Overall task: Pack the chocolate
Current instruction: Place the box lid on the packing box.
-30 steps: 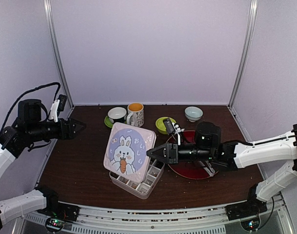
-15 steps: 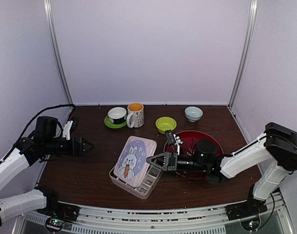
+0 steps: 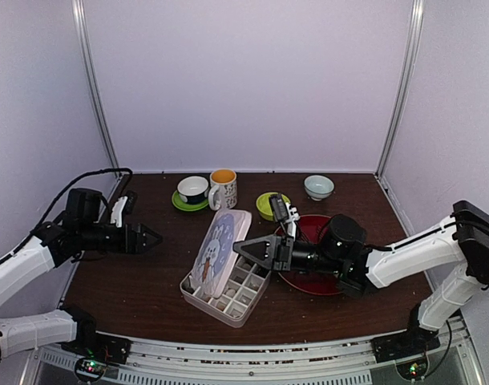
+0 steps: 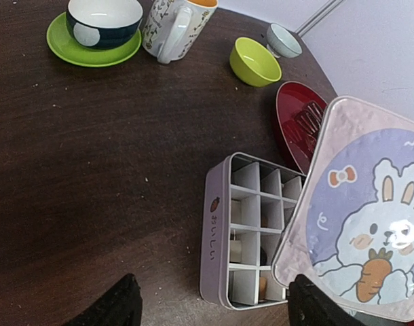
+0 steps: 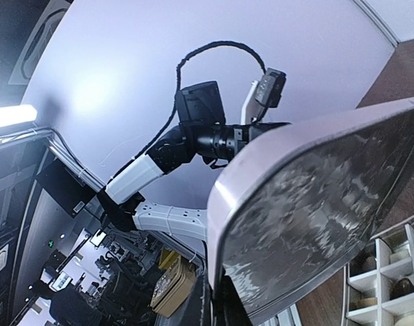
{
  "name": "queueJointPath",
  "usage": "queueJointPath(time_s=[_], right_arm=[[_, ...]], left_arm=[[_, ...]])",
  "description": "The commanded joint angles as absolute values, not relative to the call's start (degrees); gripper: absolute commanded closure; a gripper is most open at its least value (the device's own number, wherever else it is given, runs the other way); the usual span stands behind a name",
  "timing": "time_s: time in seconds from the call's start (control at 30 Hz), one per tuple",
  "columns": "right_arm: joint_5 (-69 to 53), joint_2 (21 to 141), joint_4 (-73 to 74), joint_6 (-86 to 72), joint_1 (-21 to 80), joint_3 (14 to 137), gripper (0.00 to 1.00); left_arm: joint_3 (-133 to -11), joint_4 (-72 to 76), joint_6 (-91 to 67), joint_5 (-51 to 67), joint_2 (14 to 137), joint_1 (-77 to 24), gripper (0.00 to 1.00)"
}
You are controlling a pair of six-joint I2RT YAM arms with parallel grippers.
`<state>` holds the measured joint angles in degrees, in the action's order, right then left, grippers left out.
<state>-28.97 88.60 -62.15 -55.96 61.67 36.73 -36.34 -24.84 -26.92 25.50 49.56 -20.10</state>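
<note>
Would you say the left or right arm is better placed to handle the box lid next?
Right: the right gripper is shut on the lid tilted over the box; the left gripper hangs open, apart.

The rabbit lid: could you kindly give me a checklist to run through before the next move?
1. Right hand pinching the lid at its edge: ok.
2. Lid seated flat on the box: not ok, it stands tilted up, compartments exposed.
3. All chocolate packed: cannot tell; some pieces show in compartments.
4. Left hand open and apart from the box: ok.
5. Mug and green bowl apart from the lid: ok.
</note>
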Motion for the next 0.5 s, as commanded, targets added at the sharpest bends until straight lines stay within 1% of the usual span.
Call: queueJointPath(time_s=[0.0, 0.17, 0.3, 0.47], right_arm=[[-31.43, 88.71, -61.31, -53.68, 63.02, 41.75, 1.00], [-31.99, 93.95, -64.18, -55.42, 63.60, 45.77, 1.00], [-32.07, 98.68, -66.48, -56.01, 63.59, 46.34, 1.00], [-32.47, 104.98, -75.21, -61.34, 63.53, 45.52, 1.00]], left_arm=[[-37.09, -20.73, -26.66, 27.58, 49.75, -20.39, 0.24], [-36.51, -19.73, -27.02, 28.15, 49.34, -20.35, 0.22], [-33.37, -15.20, -28.74, 30.57, 49.73, -20.38, 0.17], [-30.02, -10.32, -30.13, 33.53, 53.53, -20.38, 0.17]])
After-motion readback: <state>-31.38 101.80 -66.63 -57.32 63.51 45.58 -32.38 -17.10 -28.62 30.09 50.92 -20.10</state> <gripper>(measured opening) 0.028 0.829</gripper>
